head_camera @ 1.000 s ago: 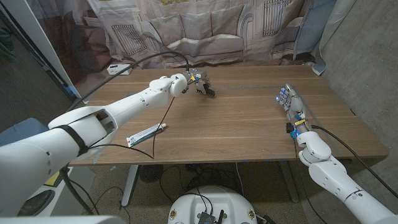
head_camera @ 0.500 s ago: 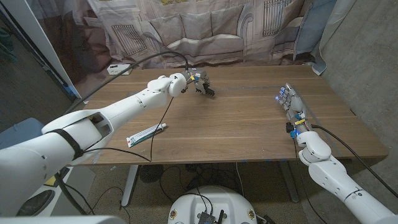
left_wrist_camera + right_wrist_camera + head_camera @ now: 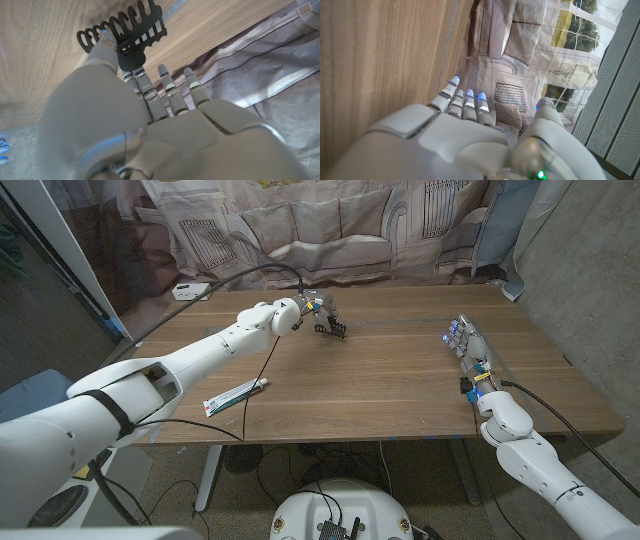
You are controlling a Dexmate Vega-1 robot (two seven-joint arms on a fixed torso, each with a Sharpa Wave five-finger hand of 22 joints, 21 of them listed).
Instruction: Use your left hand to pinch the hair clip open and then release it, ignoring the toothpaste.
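Observation:
A black toothed hair clip (image 3: 331, 329) hangs just above the far middle of the wooden table (image 3: 380, 380), pinched by my left hand (image 3: 308, 310). In the left wrist view my left hand (image 3: 150, 125) grips the hair clip (image 3: 127, 32) at its handle end between the thumb and a finger, and the clip's two rows of teeth stand apart. The white toothpaste tube (image 3: 237, 394) lies near the table's front left edge, far from both hands. My right hand (image 3: 466, 340) waits at the right side of the table with fingers stretched out, holding nothing; the right wrist view shows my right hand (image 3: 460, 135) the same way.
A small white box (image 3: 185, 288) sits at the table's far left corner. A black cable (image 3: 262, 375) hangs from my left arm down across the table to its front edge. A curtain printed with a sofa hangs behind the table.
The clip's teeth now show spread apart under my left hand, where before it looked like a compact dark lump. My right hand has not moved.

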